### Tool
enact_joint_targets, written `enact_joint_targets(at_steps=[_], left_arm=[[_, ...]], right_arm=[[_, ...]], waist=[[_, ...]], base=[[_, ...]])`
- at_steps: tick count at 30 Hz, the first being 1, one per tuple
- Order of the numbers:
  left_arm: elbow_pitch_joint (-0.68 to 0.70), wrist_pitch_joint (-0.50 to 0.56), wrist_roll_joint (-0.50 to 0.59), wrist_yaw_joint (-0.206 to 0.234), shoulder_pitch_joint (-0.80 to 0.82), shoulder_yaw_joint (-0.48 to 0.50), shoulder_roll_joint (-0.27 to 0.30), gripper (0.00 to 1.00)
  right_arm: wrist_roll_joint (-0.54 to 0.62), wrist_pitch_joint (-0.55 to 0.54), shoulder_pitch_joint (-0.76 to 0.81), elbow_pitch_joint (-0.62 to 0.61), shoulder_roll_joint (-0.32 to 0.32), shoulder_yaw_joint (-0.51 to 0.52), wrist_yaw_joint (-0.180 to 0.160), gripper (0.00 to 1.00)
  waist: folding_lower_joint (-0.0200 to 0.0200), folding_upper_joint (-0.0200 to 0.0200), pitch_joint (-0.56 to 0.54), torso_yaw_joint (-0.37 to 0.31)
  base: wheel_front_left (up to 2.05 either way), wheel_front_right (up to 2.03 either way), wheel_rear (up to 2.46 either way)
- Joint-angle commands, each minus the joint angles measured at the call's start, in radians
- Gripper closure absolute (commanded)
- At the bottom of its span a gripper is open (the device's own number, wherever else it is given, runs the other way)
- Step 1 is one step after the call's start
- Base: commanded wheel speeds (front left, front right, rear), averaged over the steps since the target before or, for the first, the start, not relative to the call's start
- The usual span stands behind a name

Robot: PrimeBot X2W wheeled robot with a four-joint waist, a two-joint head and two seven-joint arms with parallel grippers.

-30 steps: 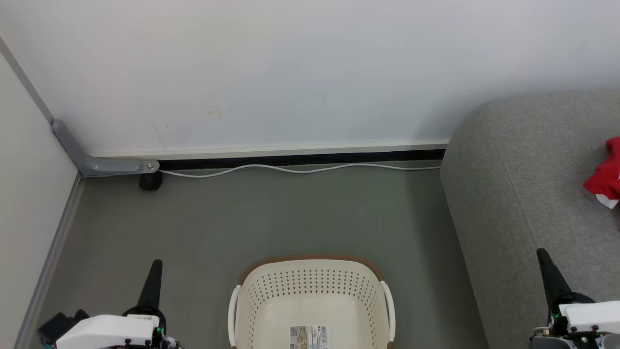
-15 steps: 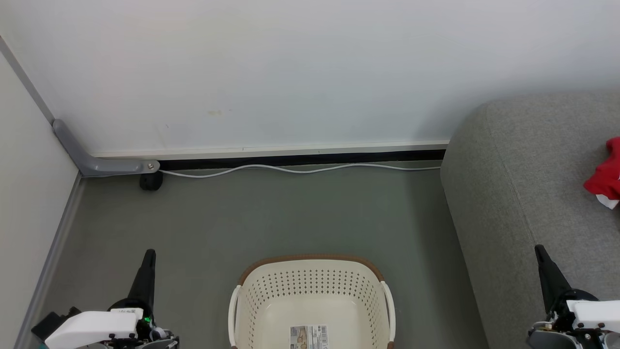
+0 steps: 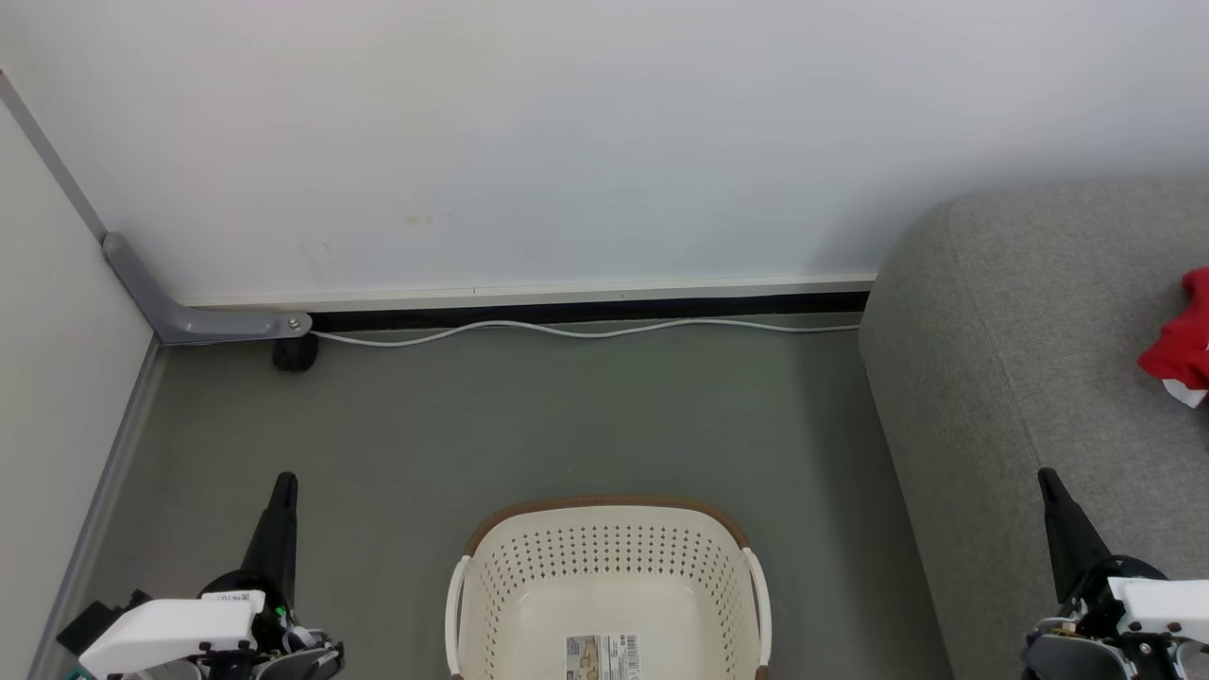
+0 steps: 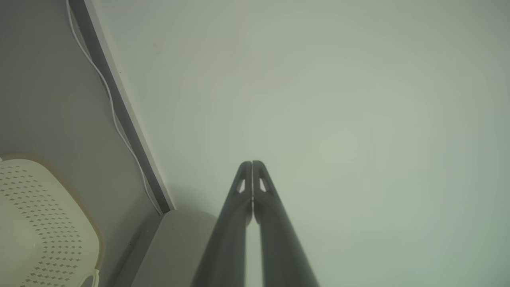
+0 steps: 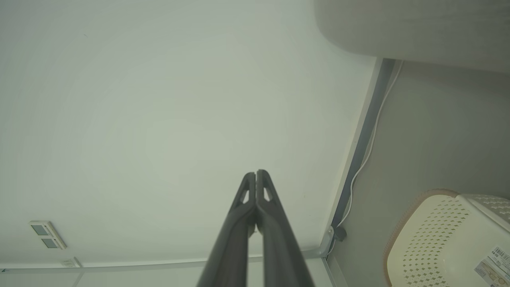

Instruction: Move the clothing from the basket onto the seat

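while parked with jaws pressed together on nothing, hold left gripper (image 3: 282,484) at 9 o'clock of the basket (image 3: 604,504) and right gripper (image 3: 1047,480) at 3 o'clock. clothing (image 3: 1181,342): red heap on the seat (image 3: 1020,312), at 2 o'clock, cut by frame edge. basket interior: label (image 3: 602,656) only. likely faults: unseen near end of basket hiding a garment; inward swing knocking a handle (image 3: 759,600).

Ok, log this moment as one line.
laundry basket: no clothing seen | red clothing: on grey sofa | left gripper: shut | right gripper: shut
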State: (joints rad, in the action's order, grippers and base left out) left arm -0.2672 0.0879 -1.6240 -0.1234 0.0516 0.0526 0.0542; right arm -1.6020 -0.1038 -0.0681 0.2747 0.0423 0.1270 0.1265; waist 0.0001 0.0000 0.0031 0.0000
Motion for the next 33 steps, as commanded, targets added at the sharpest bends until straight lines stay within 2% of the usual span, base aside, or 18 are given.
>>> enact_joint_targets(at_steps=[1,33], left_arm=[[0.023,0.005,-0.006,-0.007,0.054,0.036,0.014,1.00],[0.023,0.012,0.002,-0.007,0.055,0.045,0.008,1.00]], right_arm=[[-0.009,-0.007,-0.039,-0.030,0.011,-0.016,0.004,1.00],[-0.008,-0.008,-0.040,-0.030,0.010,-0.015,0.004,1.00]], waist=[[0.0000,0.0000,0.000,0.000],[0.0000,0.0000,0.000,0.000]], base=[[0.00,0.00,0.00],[0.00,0.00,0.00]])
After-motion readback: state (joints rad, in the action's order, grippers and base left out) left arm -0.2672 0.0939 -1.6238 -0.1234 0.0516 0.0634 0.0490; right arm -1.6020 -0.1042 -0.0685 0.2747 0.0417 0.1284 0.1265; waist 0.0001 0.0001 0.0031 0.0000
